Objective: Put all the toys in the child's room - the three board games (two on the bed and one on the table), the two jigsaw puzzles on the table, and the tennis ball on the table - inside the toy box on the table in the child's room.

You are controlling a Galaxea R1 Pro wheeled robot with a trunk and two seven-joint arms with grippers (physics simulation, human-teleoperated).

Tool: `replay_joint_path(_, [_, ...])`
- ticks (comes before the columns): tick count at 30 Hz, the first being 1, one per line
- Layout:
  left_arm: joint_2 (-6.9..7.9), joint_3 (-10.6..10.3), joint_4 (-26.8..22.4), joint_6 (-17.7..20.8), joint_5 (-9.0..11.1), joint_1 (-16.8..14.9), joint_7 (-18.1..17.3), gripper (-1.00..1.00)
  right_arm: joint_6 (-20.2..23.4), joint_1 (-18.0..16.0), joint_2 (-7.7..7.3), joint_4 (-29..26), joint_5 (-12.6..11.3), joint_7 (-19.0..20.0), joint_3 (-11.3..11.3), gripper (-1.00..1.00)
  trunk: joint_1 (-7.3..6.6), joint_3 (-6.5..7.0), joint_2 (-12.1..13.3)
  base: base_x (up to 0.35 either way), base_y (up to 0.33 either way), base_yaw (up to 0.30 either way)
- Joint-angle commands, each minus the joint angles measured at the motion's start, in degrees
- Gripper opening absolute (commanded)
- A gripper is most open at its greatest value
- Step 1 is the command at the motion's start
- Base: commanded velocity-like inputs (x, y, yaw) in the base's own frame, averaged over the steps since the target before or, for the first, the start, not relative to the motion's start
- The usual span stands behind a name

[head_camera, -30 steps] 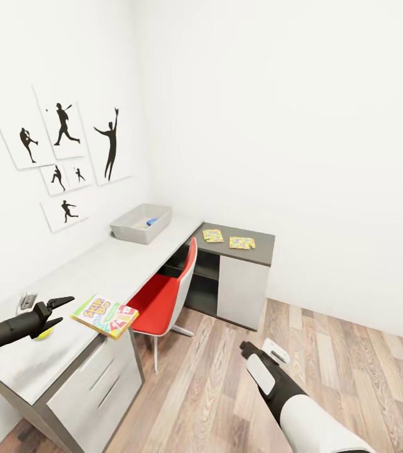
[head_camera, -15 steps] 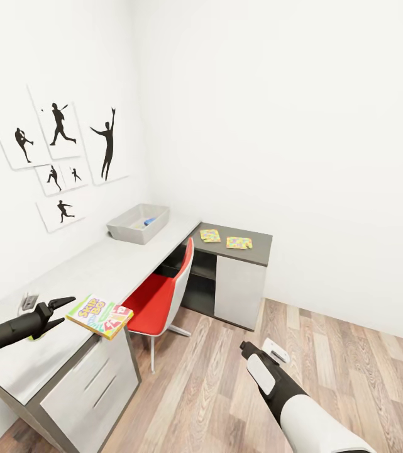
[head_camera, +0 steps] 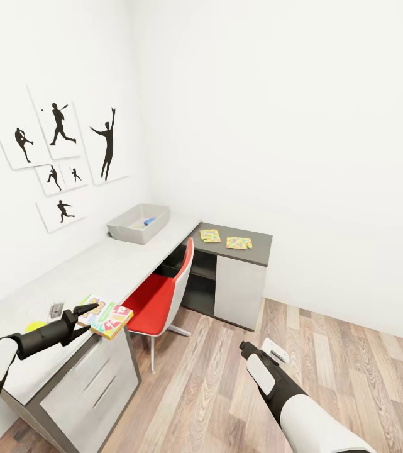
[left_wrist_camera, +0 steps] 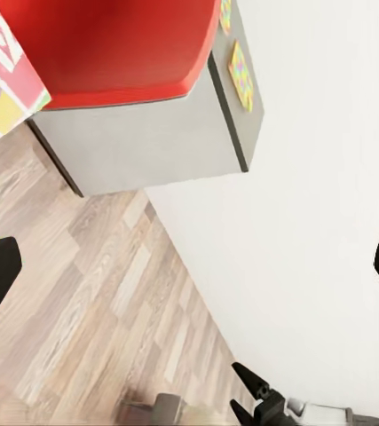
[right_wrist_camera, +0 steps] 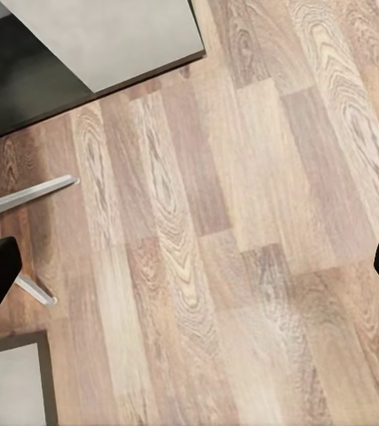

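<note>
- Left end effector [head_camera: 83, 314], fingers spread and empty, hovers at the Skip-Bo board game [head_camera: 107, 316] overhanging the tabletop [head_camera: 100, 267] edge.
- Tennis ball [head_camera: 35, 326] lies behind it.
- Grip the overhanging edge squarely, then carry it to the toy box [head_camera: 137, 223].
- Right end effector [head_camera: 246, 348] hangs low; its spread cannot be judged.

Head view overlooks the desk [head_camera: 119, 264] corner; wrist views face floor [right_wrist_camera: 242, 248] (both near chair [head_camera: 163, 296]).

Left gripper [head_camera: 83, 314] fingers spread above Skip-Bo box [head_camera: 105, 316]; tennis ball [head_camera: 35, 326] behind on desk [head_camera: 119, 264].
</note>
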Motion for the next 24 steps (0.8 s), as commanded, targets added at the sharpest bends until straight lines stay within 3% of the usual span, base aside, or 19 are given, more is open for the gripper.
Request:
replay_joint_path(1, [-0.57, 0.2, 0.1, 0.3, -0.2, -0.1, -0.3, 1.00, 0.3, 0.0, -0.01, -0.1, -0.2, -0.4, 0.2, 1.00, 0.02, -0.11, -0.1, 0.000, 0.000, 0.000])
replay_joint_path(5, [-1.85, 0.2, 1.8, 0.3, -0.2, -0.1, -0.3, 1.00, 0.3, 0.0, 0.00, -0.1, -0.2, -0.4, 0.4, 1.00, 0.02, -0.11, -0.1, 0.000, 0.000, 0.000])
replay_joint_path(9, [-2.14, 0.6, 4.7, 0.0, 0.1, -0.1, -0.4, 1.00, 0.3, 0.0, 0.00, -0.1, -0.2, -0.4, 0.4, 1.00, 0.02, -0.11, -0.1, 0.000, 0.000, 0.000])
replay_joint_path(15, [-2.26, 3.9, 10.5, -3.7, 1.6, -0.1, -0.4, 1.00, 0.3, 0.0, 0.00, -0.1, -0.2, -0.4, 0.4, 1.00, 0.02, -0.11, -0.1, 0.000, 0.000, 0.000])
replay_joint_path(24, [-3.27, 5.2, 15.5, -8.4, 1.8, -0.1, -0.3, 1.00, 0.3, 0.0, 0.00, -0.1, -0.2, -0.4, 0.4, 1.00, 0.02, -0.11, -0.1, 0.000, 0.000, 0.000])
